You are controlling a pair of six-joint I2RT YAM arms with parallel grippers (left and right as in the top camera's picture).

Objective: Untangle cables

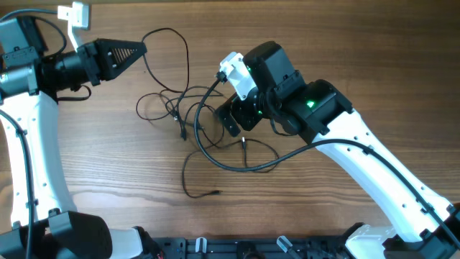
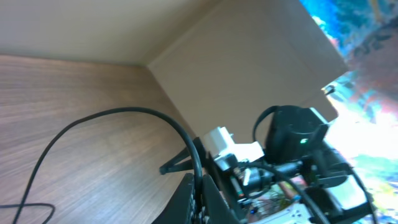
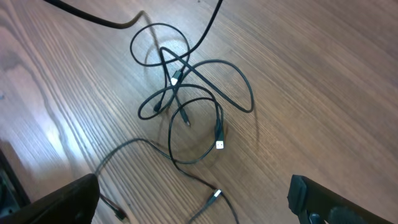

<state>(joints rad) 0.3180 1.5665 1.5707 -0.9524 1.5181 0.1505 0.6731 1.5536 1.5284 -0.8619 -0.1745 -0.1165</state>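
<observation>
A tangle of thin black cables (image 1: 180, 108) lies on the wooden table left of centre, with loose plug ends. One strand (image 1: 172, 43) loops up to my left gripper (image 1: 139, 50), which is shut on it and held above the table at the back left. In the left wrist view the jaws (image 2: 202, 193) pinch this cable (image 2: 124, 112) as it arcs away down to the table. My right gripper (image 1: 236, 121) hovers open and empty just right of the tangle. In the right wrist view the tangle (image 3: 186, 93) lies beyond the spread fingers (image 3: 193, 205).
A thicker black cable (image 1: 237, 167) curves from the right arm across the table beside the tangle. One free cable end (image 1: 215, 192) lies toward the front. A metal-tipped plug (image 3: 214, 195) rests on the table beyond the right fingers. A cardboard-coloured wall (image 2: 249, 68) stands behind the table.
</observation>
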